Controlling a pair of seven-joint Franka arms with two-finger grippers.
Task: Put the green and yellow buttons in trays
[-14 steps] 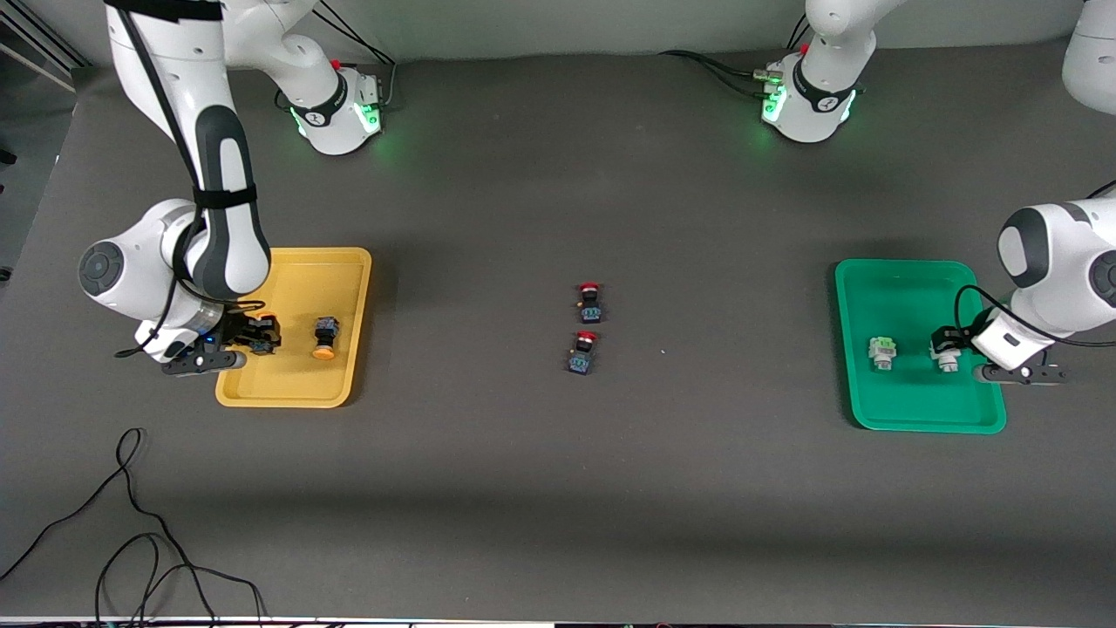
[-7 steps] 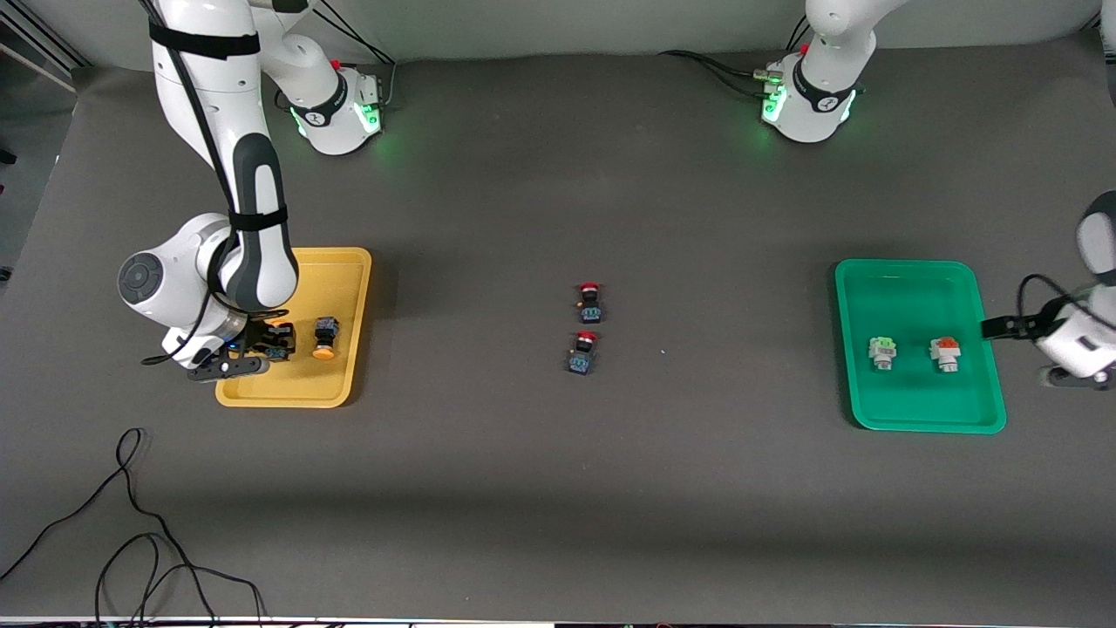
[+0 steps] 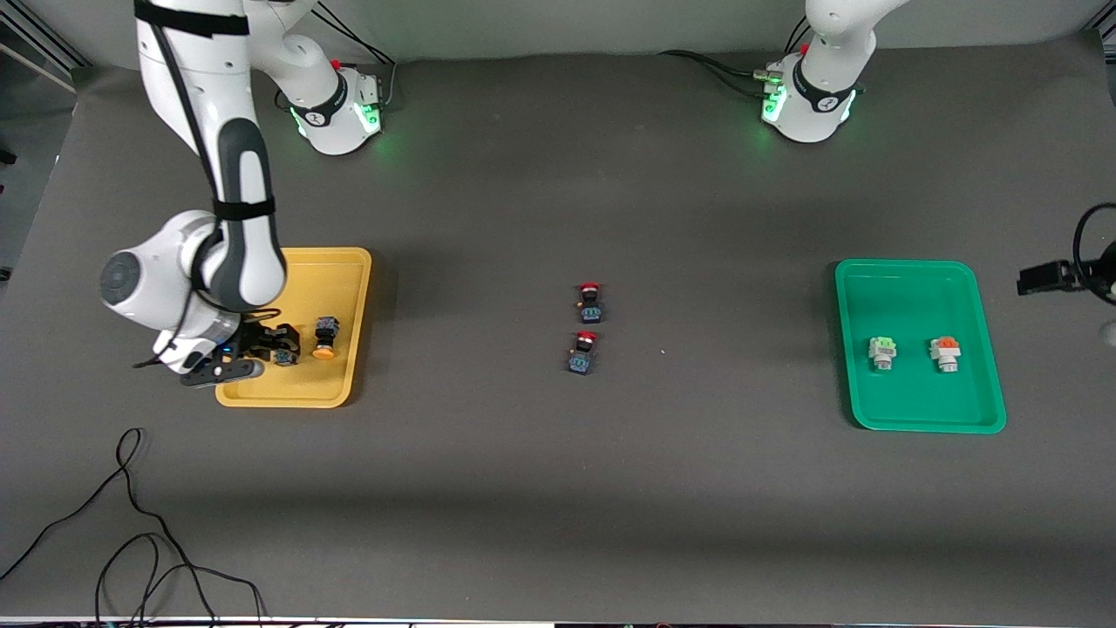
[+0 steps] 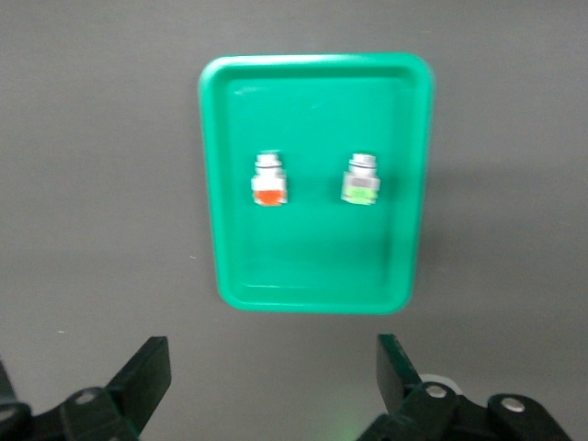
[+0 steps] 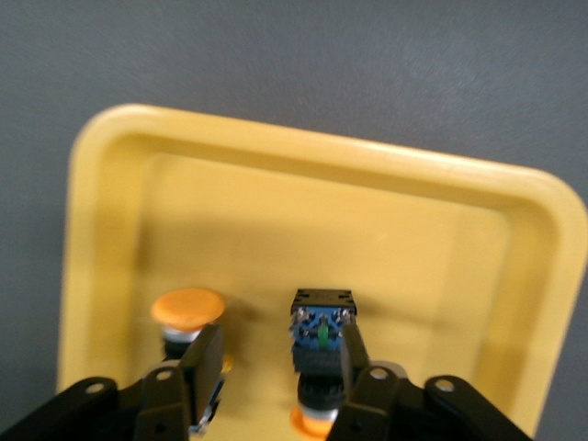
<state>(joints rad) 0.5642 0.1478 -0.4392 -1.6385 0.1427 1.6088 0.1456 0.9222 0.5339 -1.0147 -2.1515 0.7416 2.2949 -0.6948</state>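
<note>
Two buttons side by side in tray at left arm's end; two others in tray at right arm's end.

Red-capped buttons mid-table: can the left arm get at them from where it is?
Probably yes. The two red-capped buttons sit alone on bare table, and the left gripper hangs open off the green tray, holding nothing.

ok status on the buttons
left gripper open, clear of green tray holding both white buttons; right gripper open in yellow tray, straddling one yellow button, other beside it. nothing in the way.
</note>
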